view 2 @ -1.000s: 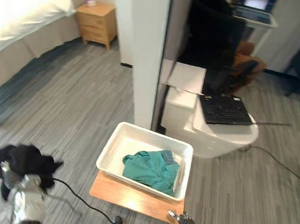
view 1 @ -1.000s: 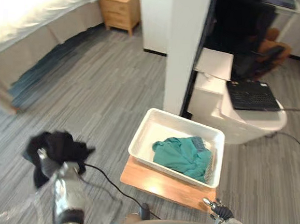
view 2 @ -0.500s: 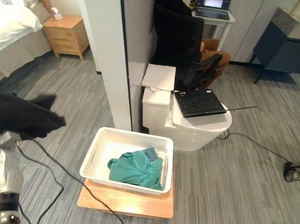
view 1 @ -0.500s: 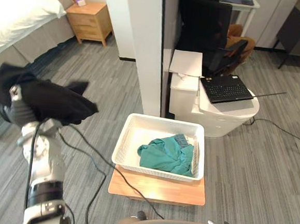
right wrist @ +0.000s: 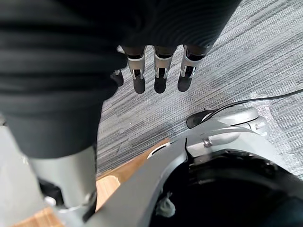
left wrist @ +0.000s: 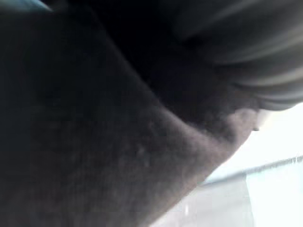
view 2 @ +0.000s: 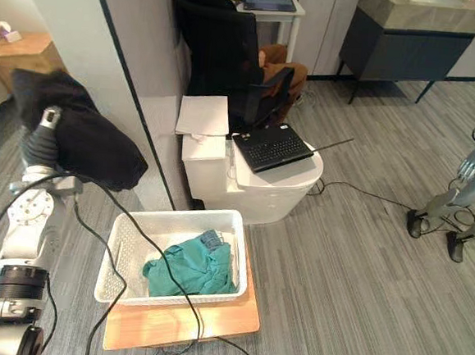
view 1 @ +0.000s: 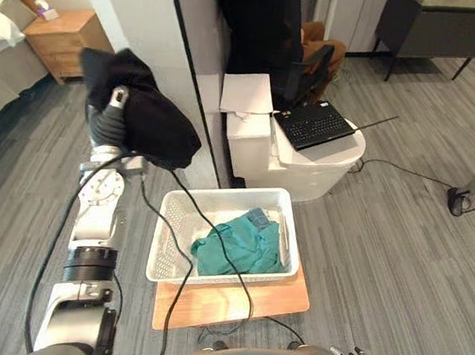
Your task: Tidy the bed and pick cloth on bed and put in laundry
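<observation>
The left hand (view 1: 108,123) is raised at the scene's left, with a black cloth (view 1: 155,126) draped over it. Its fingers are buried in fabric, gripping it. Just right and nearer, a white laundry basket (view 1: 164,250) on a wooden board (view 1: 228,296) holds a teal garment (view 1: 236,247). The right hand (right wrist: 158,78) hangs straight-fingered and empty. Bare grey floor (view 1: 379,263) lies to the basket's right.

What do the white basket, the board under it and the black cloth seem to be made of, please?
White basket: probably plastic, matte, with perforated walls.
Board: looks like wood, light brown with a smooth face.
Black cloth: soft matte fabric, hanging in folds; the fibre cannot be told.
</observation>
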You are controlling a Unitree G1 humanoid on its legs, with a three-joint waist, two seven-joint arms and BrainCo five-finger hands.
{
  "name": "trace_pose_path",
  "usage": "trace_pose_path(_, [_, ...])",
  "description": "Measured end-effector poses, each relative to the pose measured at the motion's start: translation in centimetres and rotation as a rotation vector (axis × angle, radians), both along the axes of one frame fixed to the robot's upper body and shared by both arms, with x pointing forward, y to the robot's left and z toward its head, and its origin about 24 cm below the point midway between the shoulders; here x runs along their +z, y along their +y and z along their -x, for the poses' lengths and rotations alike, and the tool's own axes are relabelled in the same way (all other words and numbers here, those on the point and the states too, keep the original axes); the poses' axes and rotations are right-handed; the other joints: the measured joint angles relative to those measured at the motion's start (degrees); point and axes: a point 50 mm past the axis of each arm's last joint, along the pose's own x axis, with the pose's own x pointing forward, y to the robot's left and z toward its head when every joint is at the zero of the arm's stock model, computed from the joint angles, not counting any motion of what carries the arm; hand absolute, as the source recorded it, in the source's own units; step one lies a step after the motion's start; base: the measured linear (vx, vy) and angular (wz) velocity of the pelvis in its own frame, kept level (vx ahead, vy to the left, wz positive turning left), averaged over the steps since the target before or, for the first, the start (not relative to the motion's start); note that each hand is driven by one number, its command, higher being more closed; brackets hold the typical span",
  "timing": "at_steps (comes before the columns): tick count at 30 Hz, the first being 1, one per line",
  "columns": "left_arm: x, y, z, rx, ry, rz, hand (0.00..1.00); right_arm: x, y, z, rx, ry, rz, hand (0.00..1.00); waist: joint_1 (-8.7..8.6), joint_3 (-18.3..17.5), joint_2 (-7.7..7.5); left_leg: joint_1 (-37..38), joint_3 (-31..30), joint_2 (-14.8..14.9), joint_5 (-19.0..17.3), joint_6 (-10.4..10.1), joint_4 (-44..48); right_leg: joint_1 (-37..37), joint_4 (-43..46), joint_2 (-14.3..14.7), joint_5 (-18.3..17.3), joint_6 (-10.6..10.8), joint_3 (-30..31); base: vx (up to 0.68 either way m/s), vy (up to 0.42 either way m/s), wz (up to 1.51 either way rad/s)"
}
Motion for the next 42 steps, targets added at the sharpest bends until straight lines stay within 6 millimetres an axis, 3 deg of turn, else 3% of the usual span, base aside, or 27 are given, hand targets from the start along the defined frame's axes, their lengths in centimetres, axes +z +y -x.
trace_pose_path(5, [-1.9, -2.4, -0.3, -0.094, 0.064, 0.027, 1.00, -0.1, 0.1, 0.0, 0.014, 0.010, -0.005, 0.00, -0.60, -0.1, 0.09, 0.2, 1.5, 0.4, 0.0, 0.0, 0.0, -0.5, -0.1, 0.5, 0.6, -0.8, 0.8, -0.01, -0.049, -0.18])
trace_pose_path(9, [-4.8, -5.1, 0.1, -0.196, 0.169, 0.007, 1.00, 0.0, -0.1, -0.1, 0.022, 0.011, 0.001, 0.00, -1.58, -0.2, 0.32, 0.3, 2.5, 0.5, 0.0, 0.0, -0.2, -1.0, -0.1, 0.5, 0.7, -0.7, 1.7, -0.06, -0.041, -0.11])
trace_pose_path(22, [-10.1, -8.5, 2.1, -0.280, 0.376, 0.000, 1.00, -0.1, 0.1, -0.3, 0.056, 0.034, 0.007, 0.00, -3.11, -0.9, 0.66, 0.0, 3.0, 0.4, 0.0, 0.0, -0.2, -1.4, -1.5, 0.4, 2.0, 0.6, 2.3, -0.03, -0.014, -0.04])
trace_pose_path(29, [-13.7, -7.7, 3.0, -0.192, 0.561, 0.024, 1.00, 0.0, 0.1, -0.7, 0.095, 0.046, 0.009, 0.00, -3.43, -0.9, 0.62, -1.2, 3.1, 0.5, 0.0, 0.0, -0.2, -2.5, -1.9, 0.5, 2.2, 0.6, 2.3, -0.01, -0.015, 0.00])
trace_pose_path(33, [-15.5, -6.9, 3.4, -0.121, 0.644, 0.031, 1.00, 0.1, 0.2, -2.1, 0.118, 0.032, 0.004, 0.00, -4.24, -0.1, 0.58, -4.5, 3.1, 0.5, 0.4, 0.5, -0.2, -6.0, -1.9, 0.3, 3.0, 0.6, 2.6, -0.01, -0.015, -0.02])
trace_pose_path(37, [-16.3, -6.3, 3.3, -0.054, 0.684, 0.028, 1.00, 0.6, 0.0, -4.2, 0.146, -0.018, 0.017, 0.00, -4.66, 3.1, 0.81, -6.5, 3.9, 0.3, 0.7, 0.9, 0.1, -8.3, -1.8, 0.2, 3.8, 0.9, 3.5, -0.01, -0.003, -0.09])
trace_pose_path(42, [-16.3, -5.5, 1.8, 0.045, 0.712, 0.027, 1.00, 1.4, 0.0, -7.4, 0.148, -0.103, 0.016, 0.00, -5.44, 8.3, 1.48, -8.7, 4.4, 0.5, 1.5, 1.2, 0.1, -10.7, -0.9, 0.3, 4.4, 1.0, 3.7, -0.02, -0.019, -0.04])
